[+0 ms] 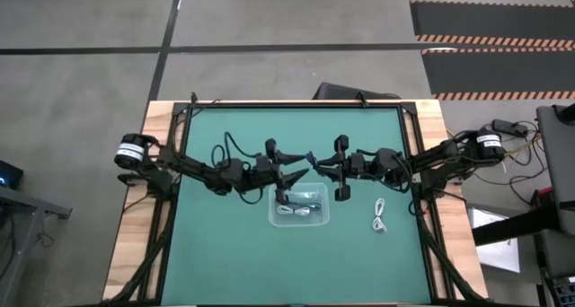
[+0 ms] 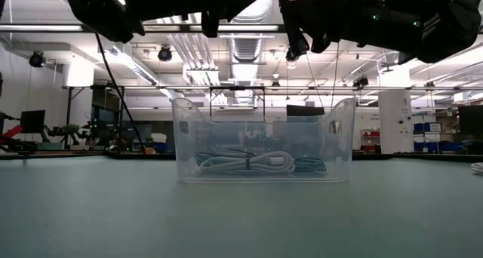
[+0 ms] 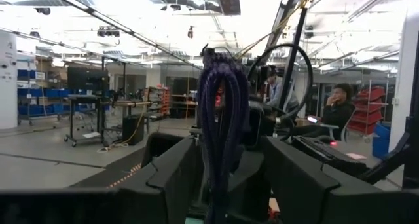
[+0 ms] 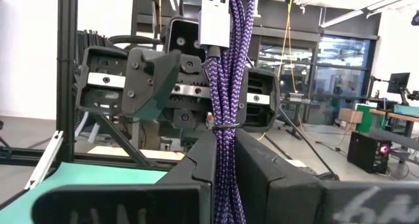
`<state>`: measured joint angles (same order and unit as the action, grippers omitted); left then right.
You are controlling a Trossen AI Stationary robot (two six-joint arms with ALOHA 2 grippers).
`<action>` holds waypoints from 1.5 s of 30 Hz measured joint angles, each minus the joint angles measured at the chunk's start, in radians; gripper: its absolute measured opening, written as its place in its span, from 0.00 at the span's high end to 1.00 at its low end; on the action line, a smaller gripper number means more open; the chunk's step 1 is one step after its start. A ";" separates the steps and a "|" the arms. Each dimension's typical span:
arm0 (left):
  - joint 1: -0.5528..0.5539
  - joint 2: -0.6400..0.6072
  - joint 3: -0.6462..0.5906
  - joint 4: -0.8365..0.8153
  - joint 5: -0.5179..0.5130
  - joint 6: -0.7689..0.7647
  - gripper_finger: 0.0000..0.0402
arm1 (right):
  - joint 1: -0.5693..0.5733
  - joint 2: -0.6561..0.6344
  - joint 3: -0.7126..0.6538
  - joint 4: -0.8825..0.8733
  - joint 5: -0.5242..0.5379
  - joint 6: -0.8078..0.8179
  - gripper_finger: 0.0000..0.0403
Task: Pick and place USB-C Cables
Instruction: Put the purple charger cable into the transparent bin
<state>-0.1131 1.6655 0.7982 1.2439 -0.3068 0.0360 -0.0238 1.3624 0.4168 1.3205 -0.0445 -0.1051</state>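
A purple braided USB-C cable (image 1: 310,160), bundled and tied, stands upright in the air between both grippers, above the table just beyond the tray's far rim. Its silver plug (image 4: 214,18) is at the top. My left gripper (image 1: 297,171) comes from the table's left and my right gripper (image 1: 322,168) from the right; only the right is shut on this bundle. A clear tray (image 1: 274,219) at mid-table holds a white cable (image 2: 245,163) and a dark braided one (image 2: 308,165). Another white cable (image 1: 379,215) lies on the mat to the tray's right. My left gripper (image 3: 226,178) has the purple bundle (image 3: 222,126) between its two open fingers (image 3: 171,175), coming level from the table's left, fingers across the bundle. The bundle stands upright, clear of the table. My right gripper (image 4: 226,175) pinches the same bundle below its black tie (image 4: 224,139), level from the table's right, fingers (image 4: 275,178) across it. The plug end rises above the fingers.
The green mat (image 1: 225,253) has free room in front of the tray and to its left. Black frame rails (image 1: 171,208) run along both sides. People sit in the room beyond the table (image 3: 337,103).
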 joint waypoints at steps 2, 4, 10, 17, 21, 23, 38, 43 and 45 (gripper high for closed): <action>0.001 0.009 0.010 0.005 0.000 0.000 0.58 | 0.000 0.000 0.000 0.000 0.000 0.000 0.93; 0.001 0.026 0.021 0.001 0.000 -0.001 0.58 | 0.000 0.000 0.000 0.000 0.000 0.000 0.93; 0.001 0.092 0.079 0.005 0.000 -0.001 0.58 | 0.000 0.000 0.000 -0.001 0.000 0.000 0.93; 0.003 0.136 0.125 0.004 0.000 0.005 0.59 | 0.000 0.000 0.000 -0.005 0.000 0.000 0.93; 0.005 0.141 0.136 0.002 0.000 0.005 0.59 | 0.000 0.000 0.000 -0.006 0.000 0.000 0.93; 0.005 0.141 0.136 0.005 0.000 0.006 0.59 | 0.000 0.000 0.000 -0.006 0.000 0.000 0.93; 0.008 0.138 0.135 -0.005 -0.006 0.006 0.87 | 0.000 0.000 0.000 -0.007 -0.006 0.000 0.93; 0.008 0.138 0.134 -0.005 -0.006 0.006 0.94 | 0.000 0.000 0.000 -0.007 -0.004 0.002 0.92; 0.008 0.138 0.134 -0.006 -0.005 0.004 0.94 | 0.000 0.000 0.000 -0.007 -0.004 0.017 0.91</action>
<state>-0.1047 1.8038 0.9325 1.2381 -0.3122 0.0399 -0.0235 1.3624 0.4168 1.3136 -0.0490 -0.0879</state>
